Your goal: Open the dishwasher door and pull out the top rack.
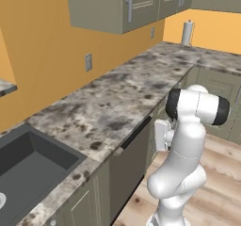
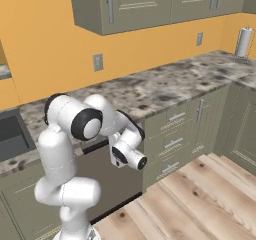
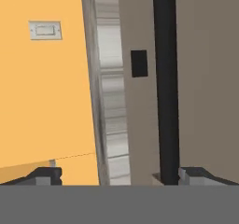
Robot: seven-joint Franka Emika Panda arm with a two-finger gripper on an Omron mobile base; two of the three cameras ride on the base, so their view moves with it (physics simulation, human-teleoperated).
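Gripper (image 3: 119, 176) is spread wide, nothing held, tips apart at the bottom of the hand view. The hand is rolled sideways, so the dishwasher door's (image 1: 129, 166) long bar handle (image 3: 165, 78) runs top to bottom through the hand view instead of across. That roll makes sense: fingers set that way can close across the bar from both sides.

Door looks shut, flush w/ the cabinet fronts (image 2: 172, 134) under the counter (image 1: 113, 102), so the first step isn't done yet. The top rack would be behind the door; can't tell anything about it.

Rel. to the hand: the bar sits straight ahead, closer to one fingertip (image 3: 196, 175) than to the other, inside the span between them but off-centre. Past the bar to one side is plain door panel; to the other side is the door's top strip w/ a small dark square (image 3: 138, 63), then the counter edge and the orange wall w/ an outlet (image 3: 45, 30).

In the left base view the hand is near the bar, at handle height; can't tell if it touches. Likely needs a small sideways shift to centre the bar, then a push in before closing.
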